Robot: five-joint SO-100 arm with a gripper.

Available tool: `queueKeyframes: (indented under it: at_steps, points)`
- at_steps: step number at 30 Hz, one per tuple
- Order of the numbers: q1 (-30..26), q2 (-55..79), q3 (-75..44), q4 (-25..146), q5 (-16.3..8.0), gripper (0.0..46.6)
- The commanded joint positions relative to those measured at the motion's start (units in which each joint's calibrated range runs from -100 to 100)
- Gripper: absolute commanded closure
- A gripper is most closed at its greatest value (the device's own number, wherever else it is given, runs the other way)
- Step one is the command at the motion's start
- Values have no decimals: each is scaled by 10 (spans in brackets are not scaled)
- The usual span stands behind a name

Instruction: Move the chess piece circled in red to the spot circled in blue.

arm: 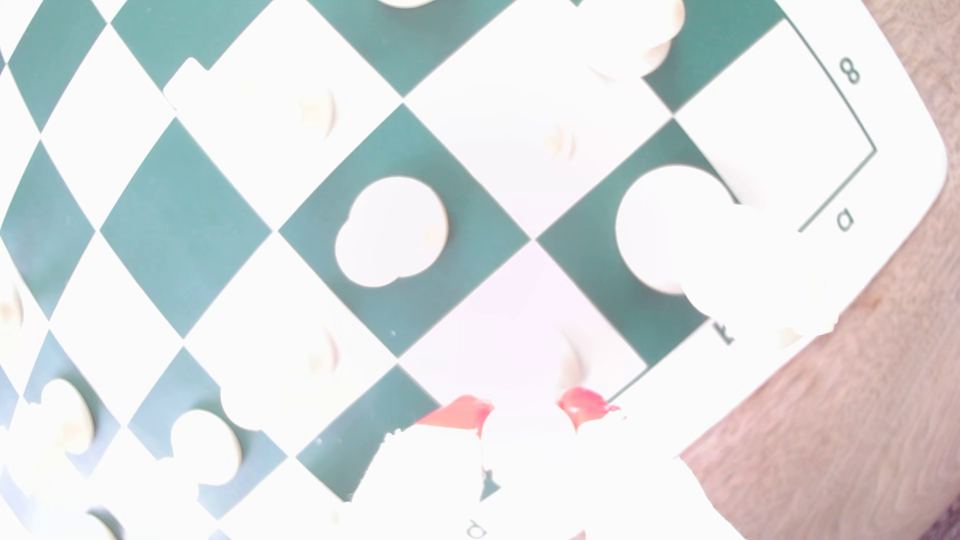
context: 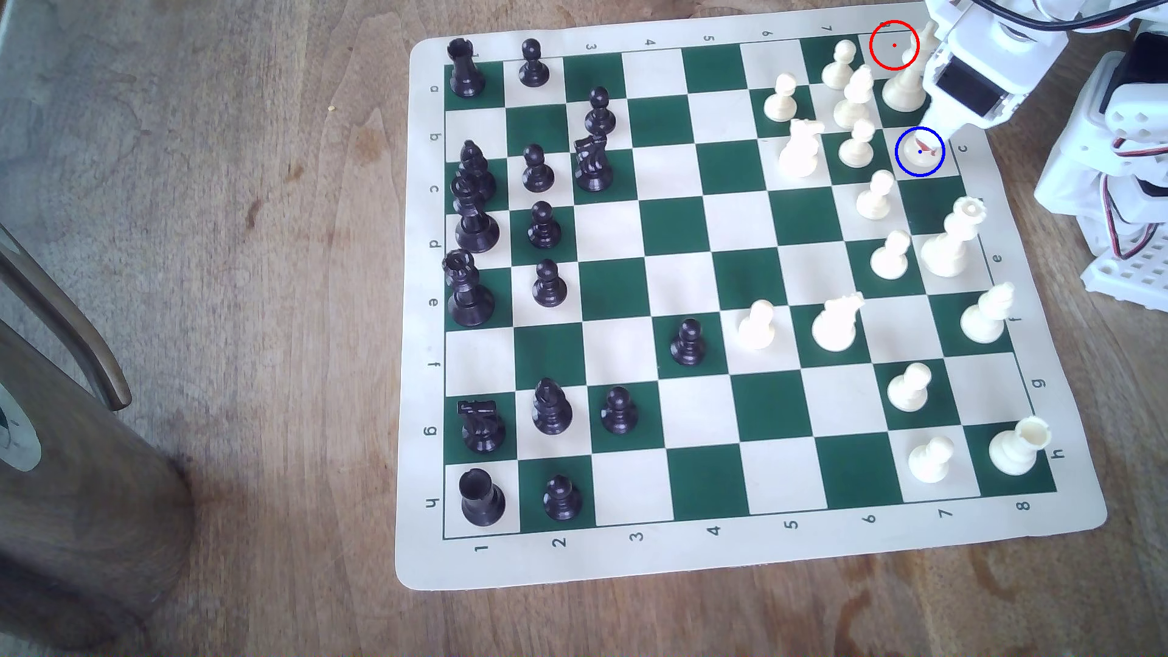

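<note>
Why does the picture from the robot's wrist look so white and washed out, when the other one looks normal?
The wrist view is overexposed: the cream pieces, such as the one on a green square, bleed into the white squares, and the gripper shows little beyond its red fingertips. Its grid lines also bend. The exterior view is evenly lit and fairly sharp, so the black pieces and the blue-ringed square read clearly.

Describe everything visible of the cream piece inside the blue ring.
The cream piece shows as a pale round base, plastic-looking, at the blue-ringed square. The gripper reaches down over it, red pads either side; they are gripping it. Its body is hidden, and the wrist view washes it out.
</note>
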State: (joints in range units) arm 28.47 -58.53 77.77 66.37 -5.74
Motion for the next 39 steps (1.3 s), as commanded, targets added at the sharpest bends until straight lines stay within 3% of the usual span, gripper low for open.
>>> queueKeyframes:
  at_steps: [1, 7, 9, 15, 31, 39]
  points:
    - [0, 3, 0, -13, 3, 464]
    - [3, 5, 3, -24, -6, 363]
    - [3, 5, 2, -28, -8, 352]
    - [5, 4, -27, -18, -10, 330]
    - [24, 1, -128, 77, 4, 337]
    - [7, -82, -281, 145, 8, 324]
